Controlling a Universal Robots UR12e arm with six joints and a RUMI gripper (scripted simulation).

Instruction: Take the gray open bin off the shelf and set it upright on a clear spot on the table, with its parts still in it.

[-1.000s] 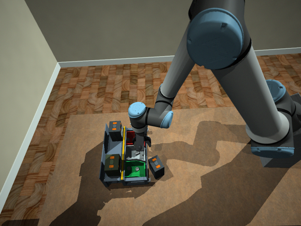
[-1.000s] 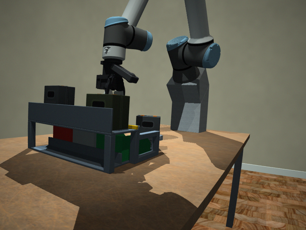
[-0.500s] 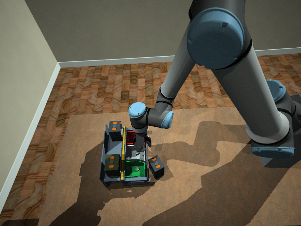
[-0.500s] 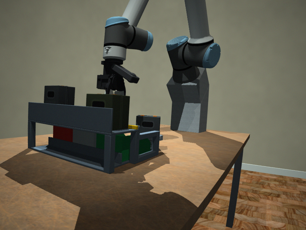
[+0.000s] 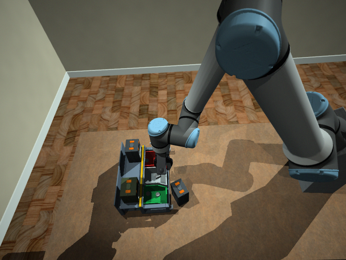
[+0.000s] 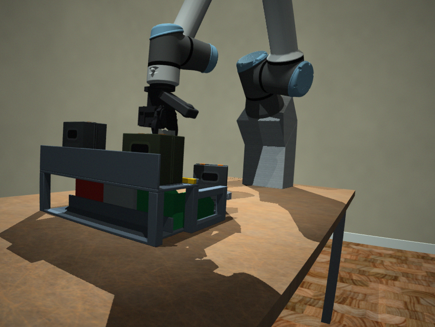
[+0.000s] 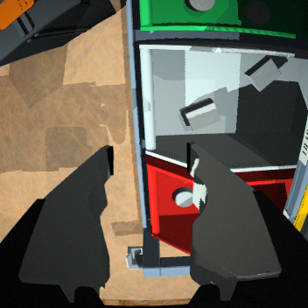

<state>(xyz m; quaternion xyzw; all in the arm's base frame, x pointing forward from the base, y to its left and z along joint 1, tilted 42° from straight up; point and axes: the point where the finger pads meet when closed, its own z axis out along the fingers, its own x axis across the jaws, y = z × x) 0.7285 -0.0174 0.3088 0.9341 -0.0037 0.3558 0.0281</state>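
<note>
Plainly, the gripper [image 5: 165, 167] [image 6: 165, 132] [image 7: 150, 146] stood spread, its fingers apart; the gray bin [image 5: 151, 179] [image 6: 120, 205] [image 7: 168, 105] sat on the shelf [image 5: 156, 208] [image 6: 154, 218] [image 7: 135, 101], between the red bin [image 5: 150, 157] [image 6: 89, 190] [image 7: 168, 223] and green bin [image 5: 149, 199] [image 6: 172, 202] [image 7: 172, 15], parts [image 5: 158, 176] [image 7: 203, 118] inside

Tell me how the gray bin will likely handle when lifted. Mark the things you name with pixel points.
The gray bin [image 5: 155, 179] [image 7: 164, 97] looks stiff, with straight molded walls, so it likely won't sag. Its loose gray parts [image 5: 158, 176] [image 7: 200, 115] would probably slide if it tilts. Few parts show, so it may be fairly light.
</note>
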